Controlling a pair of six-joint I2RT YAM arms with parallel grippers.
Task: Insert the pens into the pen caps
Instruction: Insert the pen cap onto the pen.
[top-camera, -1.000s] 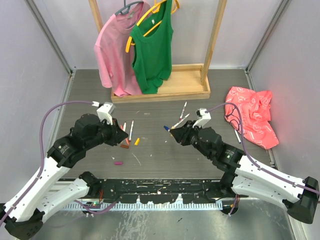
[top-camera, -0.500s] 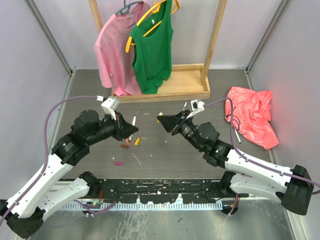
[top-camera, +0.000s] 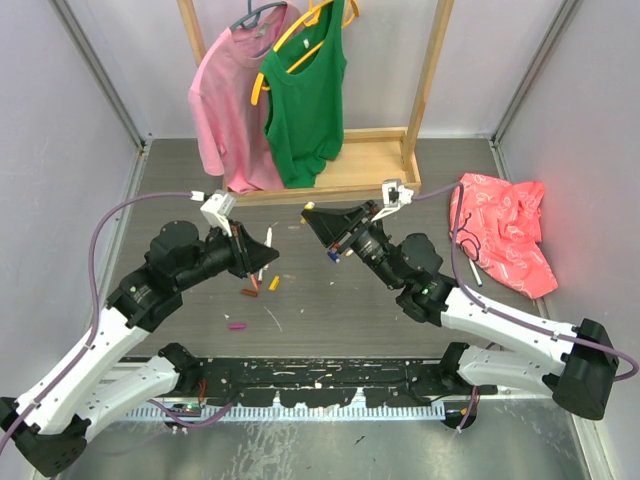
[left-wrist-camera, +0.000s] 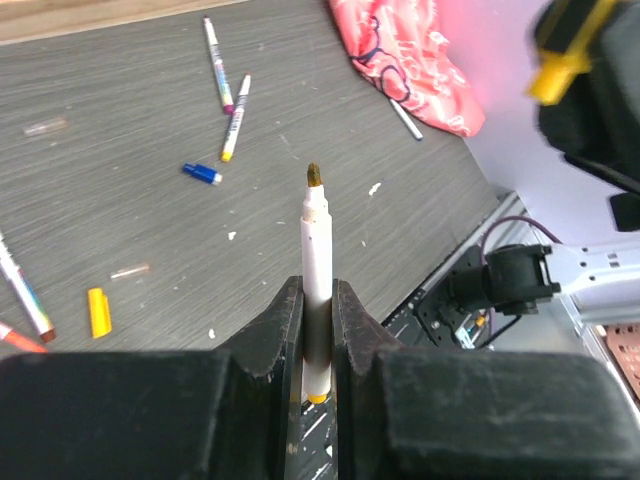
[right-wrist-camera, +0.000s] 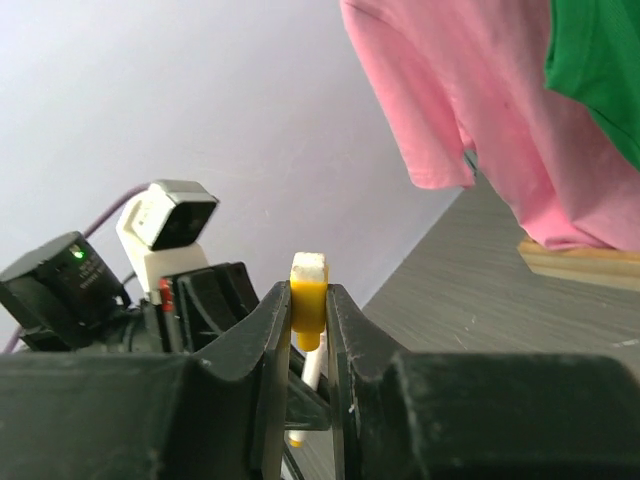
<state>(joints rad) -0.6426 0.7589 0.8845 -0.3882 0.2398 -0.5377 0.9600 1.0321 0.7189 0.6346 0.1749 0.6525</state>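
- Dark grey wood-grain counter (top-camera: 330, 310), flecked with pale specks.
- Along far edge, wooden rack base (top-camera: 330, 180).
- On right side, coral patterned cloth (top-camera: 505, 235), white pen (left-wrist-camera: 404, 115) just beside.
- Mid-counter, loose and apart: blue cap (left-wrist-camera: 203, 174), yellow cap (left-wrist-camera: 97, 311), magenta cap (top-camera: 237, 326).

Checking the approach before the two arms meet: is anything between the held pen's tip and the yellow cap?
Nothing visible. The pen in the left gripper and the yellow cap in the right gripper face each other across open air.

Pink shirt (top-camera: 230, 105), green top (top-camera: 305, 100) on wooden rack (top-camera: 372, 172); red cloth (top-camera: 505, 238)
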